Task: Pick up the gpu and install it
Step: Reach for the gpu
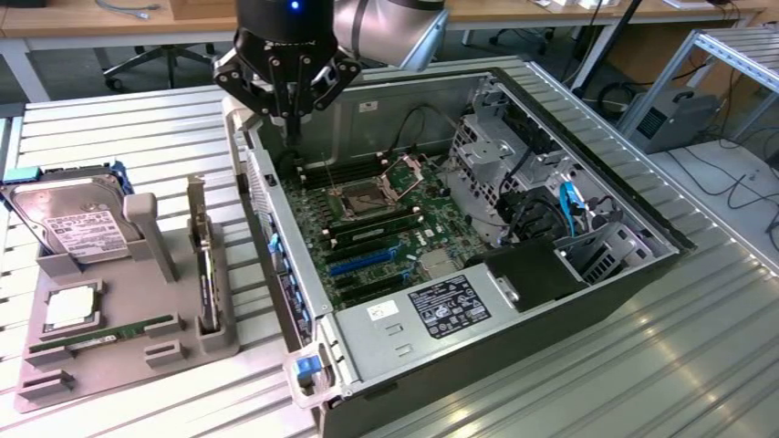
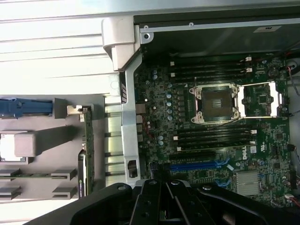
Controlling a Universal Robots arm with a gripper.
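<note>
The claw [image 1: 292, 128] hangs over the far corner of the open PC case [image 1: 402, 342], toward the exterior view's left, above the board [image 1: 389, 233]. Its fingers are pressed together w/ nothing between them. The gpu [image 1: 207, 274] is not picked up yet: it stands on its thin edge in a slot of the gray tray [image 1: 116, 370], just beside the case on the exterior view's left, well apart from the claw. In the wrist view the claw [image 2: 162, 199] is over the board [image 2: 211, 140] & the gpu [image 2: 87, 145] shows edge-on outside the case wall. A hard drive [image 1: 76, 224] stands in the same tray
</note>
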